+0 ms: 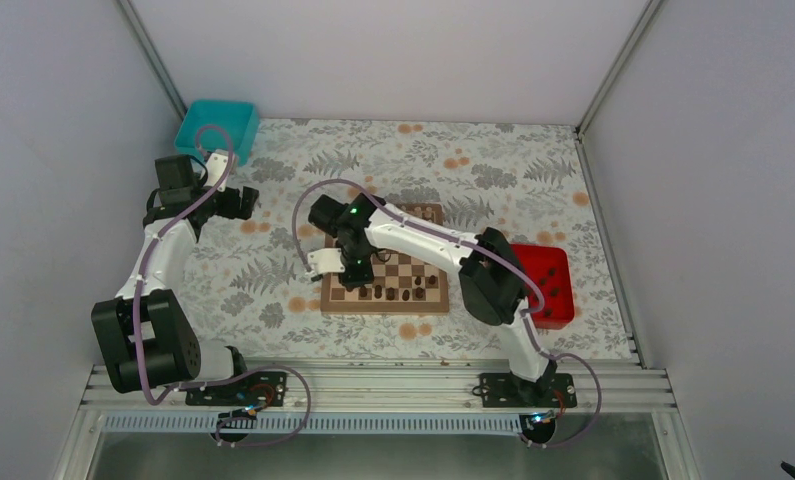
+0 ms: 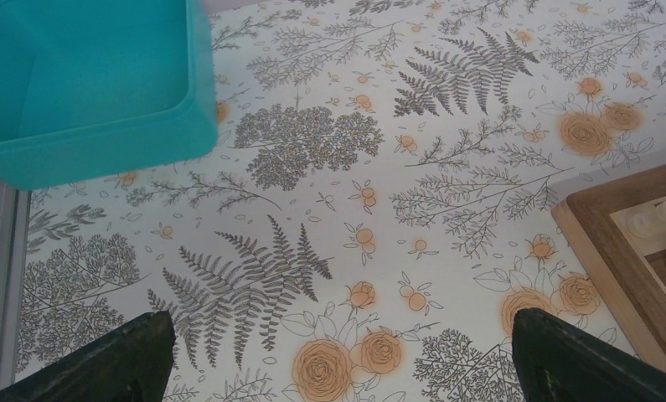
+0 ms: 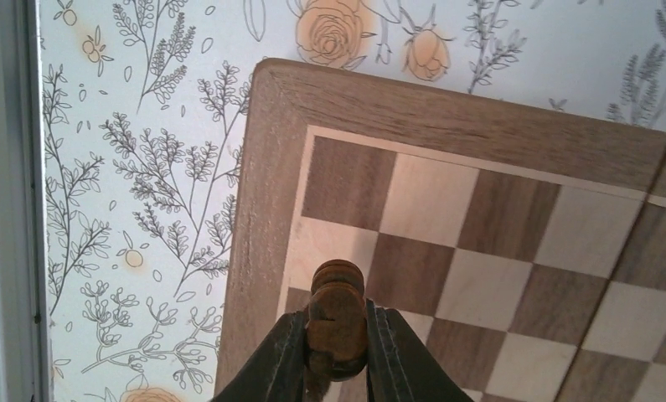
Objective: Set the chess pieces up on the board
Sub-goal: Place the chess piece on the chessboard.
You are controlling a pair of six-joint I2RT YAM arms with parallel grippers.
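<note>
The wooden board point(image 1: 388, 300) lies mid-table; its corner shows in the right wrist view point(image 3: 254, 209) and its rim in the left wrist view point(image 2: 614, 268). Several dark chess pieces point(image 1: 405, 294) stand in its near row. My right gripper point(image 1: 351, 268) hovers over the board's near-left part, shut on a dark brown chess piece point(image 3: 336, 318) held above the squares by the left rim. Pale cream pieces point(image 2: 652, 219) sit at the board's far edge. My left gripper point(image 2: 338, 360) is open and empty over the floral cloth, left of the board.
A teal bin point(image 1: 216, 128) stands at the far left corner, also in the left wrist view point(image 2: 86, 84). A red tray point(image 1: 548, 283) lies right of the board, partly behind the right arm. White walls enclose the table on three sides.
</note>
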